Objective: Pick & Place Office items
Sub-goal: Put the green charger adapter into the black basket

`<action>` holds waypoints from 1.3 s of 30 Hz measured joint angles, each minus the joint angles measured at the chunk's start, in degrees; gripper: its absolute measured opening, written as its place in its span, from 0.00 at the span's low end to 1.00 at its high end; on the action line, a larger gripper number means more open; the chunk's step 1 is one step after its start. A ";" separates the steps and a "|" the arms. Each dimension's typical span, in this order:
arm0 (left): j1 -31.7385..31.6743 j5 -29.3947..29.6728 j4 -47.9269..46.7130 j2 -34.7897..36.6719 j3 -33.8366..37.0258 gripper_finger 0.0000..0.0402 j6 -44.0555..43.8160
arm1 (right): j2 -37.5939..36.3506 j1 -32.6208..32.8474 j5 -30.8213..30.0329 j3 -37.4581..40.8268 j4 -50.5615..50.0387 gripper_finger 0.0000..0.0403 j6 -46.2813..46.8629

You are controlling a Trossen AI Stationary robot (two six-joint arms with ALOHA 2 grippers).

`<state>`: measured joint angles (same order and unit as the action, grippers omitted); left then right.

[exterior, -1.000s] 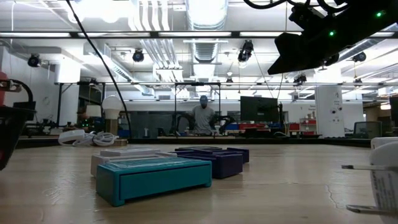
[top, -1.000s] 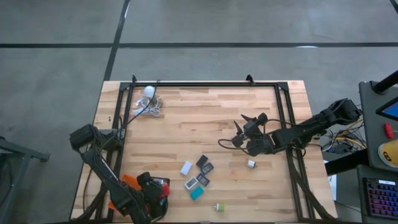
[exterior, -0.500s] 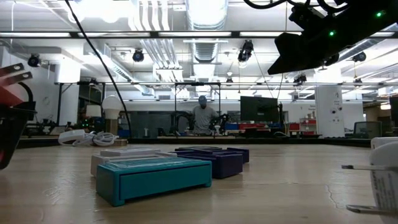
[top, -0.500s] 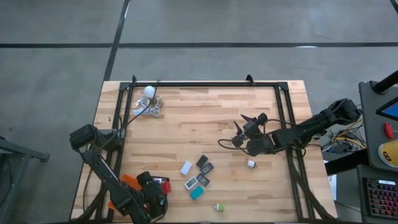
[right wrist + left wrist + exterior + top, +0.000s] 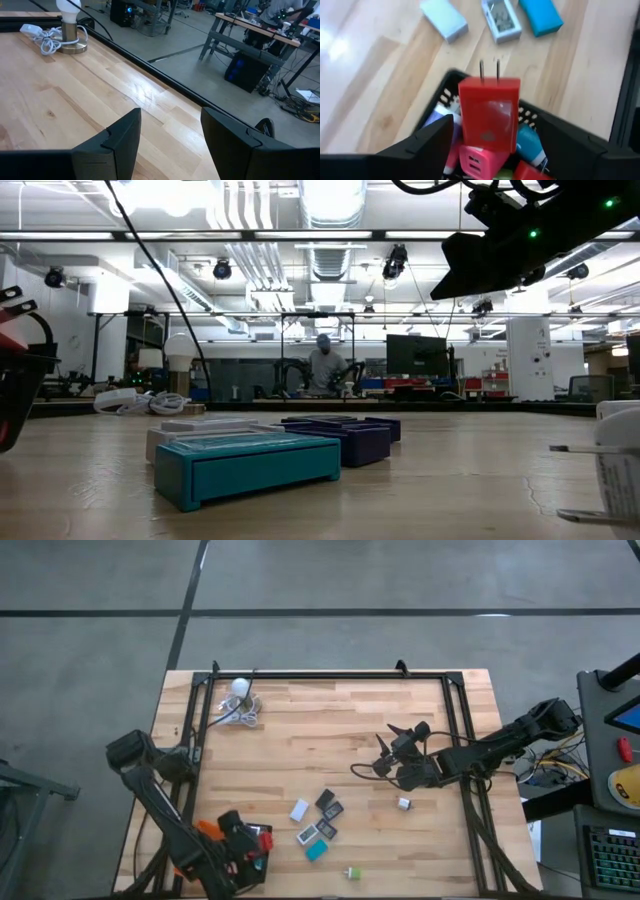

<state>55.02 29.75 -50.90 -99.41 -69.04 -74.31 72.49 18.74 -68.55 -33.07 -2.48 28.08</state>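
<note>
1. Where the table's near left corner meets the black frame rail point(image 5: 193, 740), the left gripper point(image 5: 495, 120) hangs over a black tray point(image 5: 437, 100). An orange tray point(image 5: 207, 830) lies just beside that tray, toward the table edge.
2. The left arm runs from its base at the left edge along that side to the near corner, with its wrist tipped down into the tray.
3. Its fingers point(image 5: 437, 137) stand spread on either side of a red plug block point(image 5: 489, 117) without touching it, so the claw is open. The block stands upright on a pink piece point(image 5: 479, 165) in the tray, prongs up, with other coloured pieces packed around it.
4. The wide middle of the table point(image 5: 320, 730) is bare wood. The loose office items sit together near the front centre: a white piece point(image 5: 299, 810), a black piece point(image 5: 325, 800), a teal piece point(image 5: 316, 851) and a green piece point(image 5: 353, 873) nearest the front edge.
5. A small white plug point(image 5: 404, 803) lies apart, just beside the right arm.
6. The right gripper point(image 5: 170, 120) waits above the right-centre of the table, reaching in from the right side. Its fingers are parted, with nothing between them.
7. A white bulb with a coiled cord point(image 5: 240, 690) sits in the far left corner.
</note>
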 joint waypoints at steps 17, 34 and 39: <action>-2.58 11.37 8.16 1.00 -0.07 0.72 14.53 | 0.00 0.00 0.00 0.02 0.00 0.50 0.00; -7.97 12.06 40.30 -1.89 0.92 0.71 44.29 | 0.00 -0.02 -0.01 0.02 -0.04 0.50 0.00; -7.99 12.23 49.98 -7.48 0.45 0.71 46.95 | 0.00 -0.01 0.00 0.02 -0.02 0.50 0.00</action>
<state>47.03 41.98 -0.92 -106.89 -68.59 -27.36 72.49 18.73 -68.55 -33.06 -2.50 28.08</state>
